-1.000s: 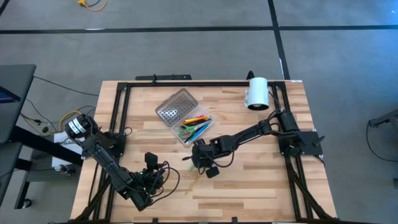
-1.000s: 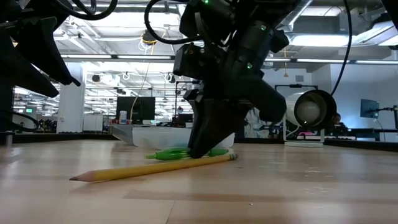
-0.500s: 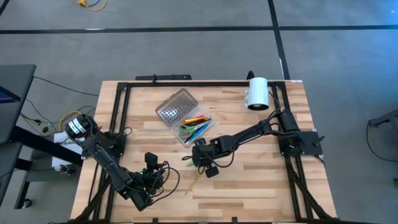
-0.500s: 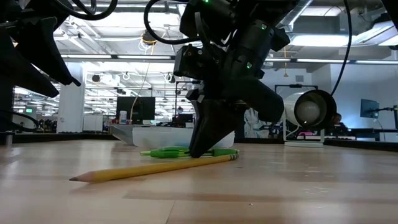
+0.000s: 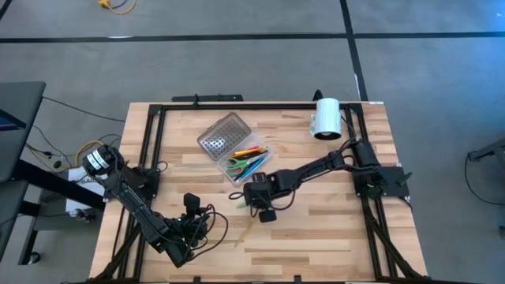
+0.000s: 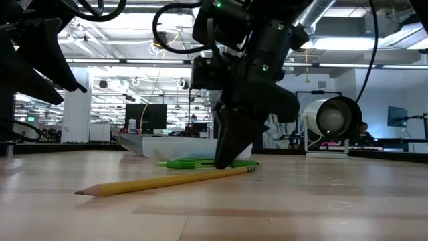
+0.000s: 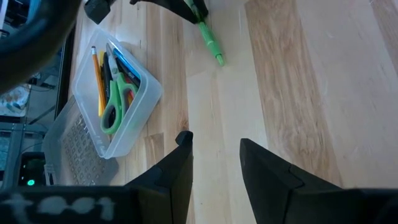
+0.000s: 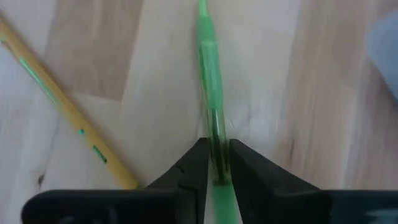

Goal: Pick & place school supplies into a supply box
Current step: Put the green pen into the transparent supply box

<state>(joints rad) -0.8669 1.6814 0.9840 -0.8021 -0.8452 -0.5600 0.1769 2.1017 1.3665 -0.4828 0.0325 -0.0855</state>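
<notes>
On green pen (image 8: 210,112), right gripper (image 8: 216,163) not yet clamped

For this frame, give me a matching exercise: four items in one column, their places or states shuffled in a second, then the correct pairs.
Items
1. green pen
2. yellow wooden pencil
3. green-handled scissors
4. white cylinder

Places or states
A. inside the clear plastic supply box
B. lying loose on the wooden table, untouched
C. near the table's far right corner
D. between the right gripper fingers

Pairs: 1-D, 2-B, 3-A, 4-C
</notes>
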